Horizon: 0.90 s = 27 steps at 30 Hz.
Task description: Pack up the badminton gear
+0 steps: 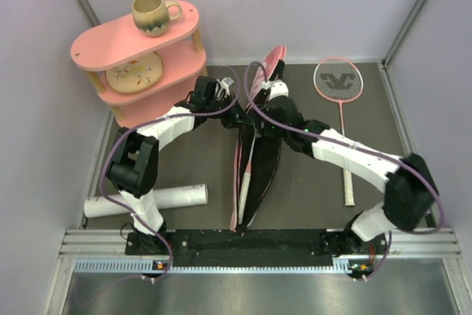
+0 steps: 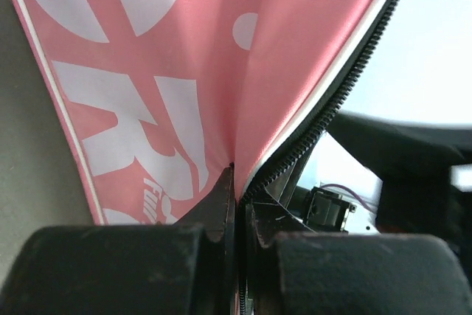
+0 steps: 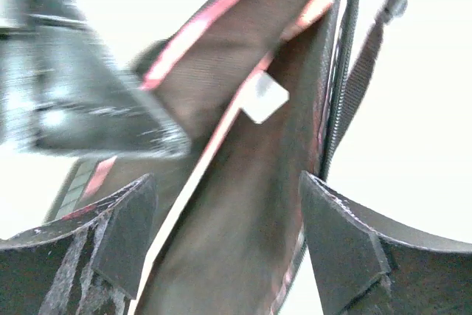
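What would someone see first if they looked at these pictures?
The big pink bag is held open in the middle of the table. The left end effector pinches its pink edge by the zipper. At the back left, a brown mug sits atop a pink shelf, and a racket lies at the right.

A pink three-tier wooden shelf (image 1: 103, 46) stands on the far left corner of the dark worktop (image 1: 310, 189), to the left of the left gripper (image 1: 237, 114) and a little beyond it. A brown ceramic mug (image 1: 153, 14) sits upright on its top tier. A cream dish (image 1: 133, 73) with a flower pattern lies on the middle tier.
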Each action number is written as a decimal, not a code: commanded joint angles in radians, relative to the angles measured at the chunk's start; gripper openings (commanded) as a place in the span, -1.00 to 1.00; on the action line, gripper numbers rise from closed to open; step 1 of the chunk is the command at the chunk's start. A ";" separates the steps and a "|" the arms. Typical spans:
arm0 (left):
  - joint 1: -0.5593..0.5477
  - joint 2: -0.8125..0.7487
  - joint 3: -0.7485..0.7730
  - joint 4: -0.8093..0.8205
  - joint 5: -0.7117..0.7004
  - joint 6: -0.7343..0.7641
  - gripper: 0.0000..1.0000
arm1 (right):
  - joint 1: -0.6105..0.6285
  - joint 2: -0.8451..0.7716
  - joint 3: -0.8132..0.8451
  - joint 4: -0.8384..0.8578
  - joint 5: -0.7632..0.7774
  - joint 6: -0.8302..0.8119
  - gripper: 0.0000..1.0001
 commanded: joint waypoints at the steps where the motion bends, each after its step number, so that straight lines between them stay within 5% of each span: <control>1: -0.016 -0.020 0.062 -0.051 -0.003 0.042 -1.00 | 0.027 -0.224 -0.026 0.052 -0.308 -0.076 0.56; 8: -0.015 -0.017 0.075 -0.080 -0.008 0.051 -1.00 | -0.250 -0.348 -0.084 -0.070 -0.240 -0.014 0.78; 16: -0.015 -0.008 0.078 -0.089 0.000 0.052 -1.00 | -0.665 -0.194 -0.089 -0.176 -0.373 0.036 0.82; 21: -0.015 -0.005 0.079 -0.089 0.008 0.046 -1.00 | -0.847 0.013 -0.020 -0.225 -0.486 -0.028 0.56; 27: -0.015 0.007 0.081 -0.091 0.015 0.045 -1.00 | -0.867 0.234 0.080 -0.244 -0.404 -0.131 0.10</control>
